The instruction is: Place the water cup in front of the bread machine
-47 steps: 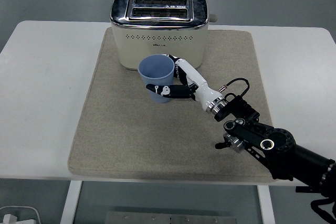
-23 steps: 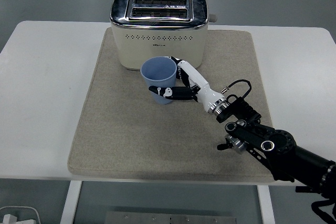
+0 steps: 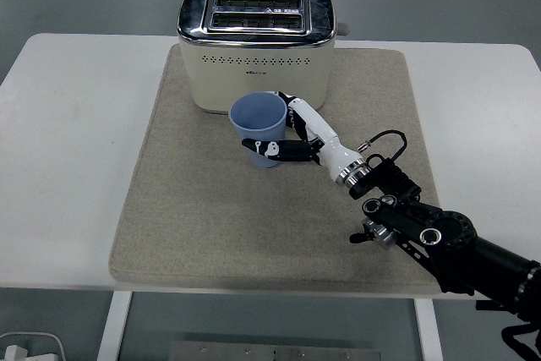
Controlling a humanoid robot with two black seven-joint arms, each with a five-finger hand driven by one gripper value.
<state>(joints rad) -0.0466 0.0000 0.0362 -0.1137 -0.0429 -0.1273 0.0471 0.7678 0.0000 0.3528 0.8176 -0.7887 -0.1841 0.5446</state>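
Note:
A light blue water cup [image 3: 259, 121] stands upright on the beige mat [image 3: 194, 209], just in front of the cream and chrome bread machine [image 3: 256, 46]. My right hand [image 3: 292, 134] is wrapped around the cup from the right, thumb across its lower front and fingers behind it. The right arm runs from the lower right corner up to the cup. The cup's mouth faces up and looks empty. My left arm does not show.
The mat covers the middle of the white table [image 3: 68, 124]. The bread machine sits at the mat's back edge, with a lever knob [image 3: 344, 30] on its right side. Bare mat lies to the left and in front of the cup.
The cup, held in my right hand, has shifted slightly to the right and a little toward me in front of the bread machine. The grip is the same.

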